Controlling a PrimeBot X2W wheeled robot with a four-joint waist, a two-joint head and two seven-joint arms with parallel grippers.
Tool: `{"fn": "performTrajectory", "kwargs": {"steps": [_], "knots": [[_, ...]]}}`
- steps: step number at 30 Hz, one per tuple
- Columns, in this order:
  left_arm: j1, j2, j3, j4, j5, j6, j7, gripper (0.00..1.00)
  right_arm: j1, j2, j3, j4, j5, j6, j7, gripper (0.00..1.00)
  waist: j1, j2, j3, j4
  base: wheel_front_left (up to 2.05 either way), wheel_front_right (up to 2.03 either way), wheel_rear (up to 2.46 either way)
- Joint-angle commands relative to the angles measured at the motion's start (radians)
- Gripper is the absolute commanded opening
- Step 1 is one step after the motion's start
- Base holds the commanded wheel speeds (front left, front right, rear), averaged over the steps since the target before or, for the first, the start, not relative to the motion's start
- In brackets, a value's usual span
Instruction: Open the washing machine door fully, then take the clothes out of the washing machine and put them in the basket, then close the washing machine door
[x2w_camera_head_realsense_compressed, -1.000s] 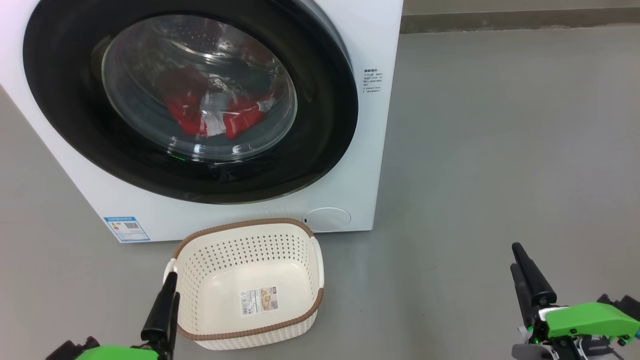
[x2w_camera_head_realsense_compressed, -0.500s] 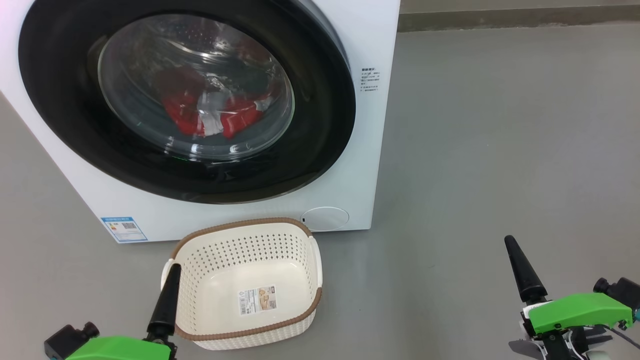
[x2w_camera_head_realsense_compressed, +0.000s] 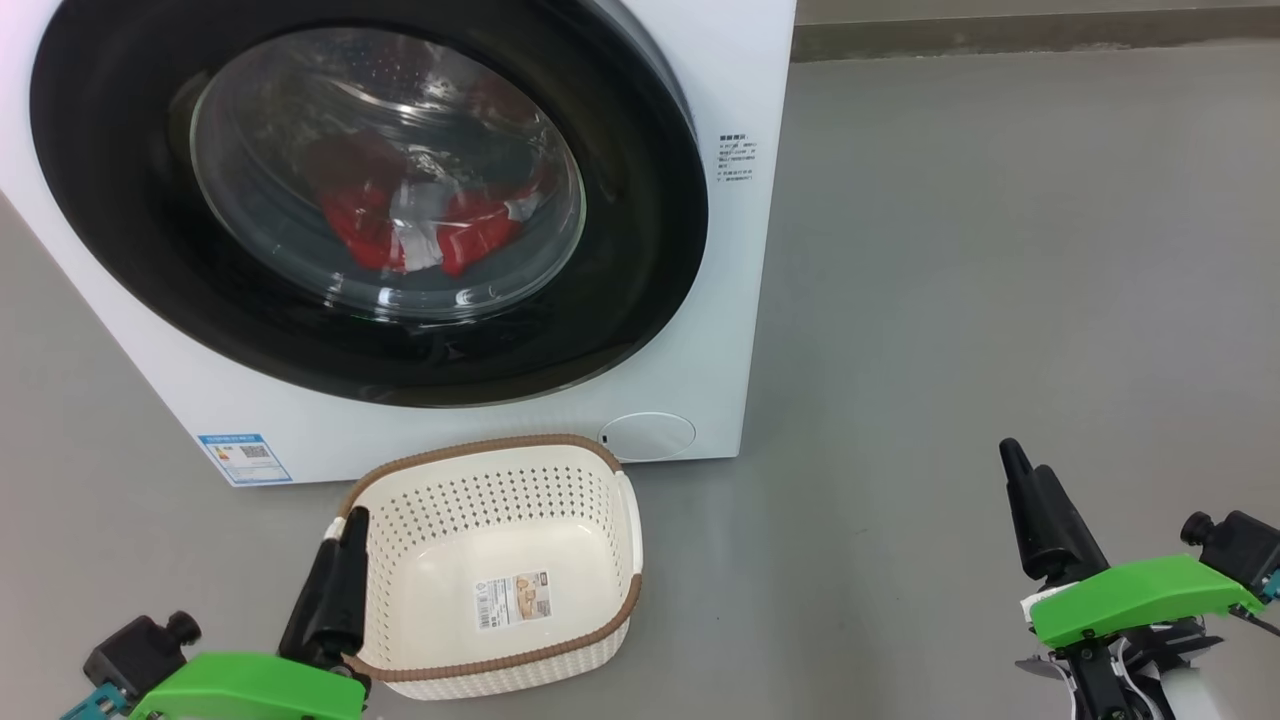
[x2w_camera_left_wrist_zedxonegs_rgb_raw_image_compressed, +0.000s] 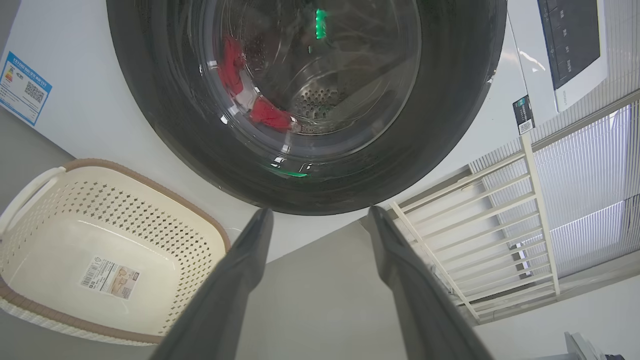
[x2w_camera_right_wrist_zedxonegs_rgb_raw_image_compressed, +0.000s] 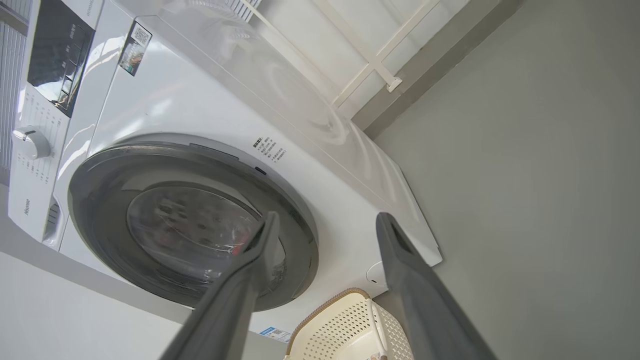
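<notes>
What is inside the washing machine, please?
Through the glass of the closed washing machine door, red and white clothes lie in the perforated drum. The door's black rim hides the rest.

left wrist (x2w_camera_head_realsense_compressed: 240, 685) low, jaws spread; right wrist (x2w_camera_head_realsense_compressed: 1140, 600) low, jaws spread

Head camera looks steeply down: door (x2w_camera_head_realsense_compressed: 620, 250) at 11 o'clock, basket (x2w_camera_head_realsense_compressed: 480, 443) at 6. Left wrist camera sits low but higher than the basket, facing the door. Right wrist camera, rolled sideways, views from farther right. All share door and basket.
</notes>
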Motion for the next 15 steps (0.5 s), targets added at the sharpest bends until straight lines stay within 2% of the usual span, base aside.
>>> {"fn": "performTrajectory", "kwargs": {"steps": [1, 15], "knots": [[-0.055, 0.012, 0.014, -0.034, 0.030, -0.004, -0.014, 1.00, -0.048, -0.009, 0.007, -0.032, -0.034, 0.004, -0.010, 1.00, -0.0001, 0.0000, 0.000, 0.000, 0.00, 0.00, 0.00], [-0.075, 0.009, -0.003, -0.047, 0.190, -0.005, -0.056, 1.00, -0.066, -0.008, 0.020, -0.051, -0.189, 0.005, -0.052, 1.00, -0.0001, 0.0000, 0.001, -0.003, 0.00, 0.00, 0.00]]}}
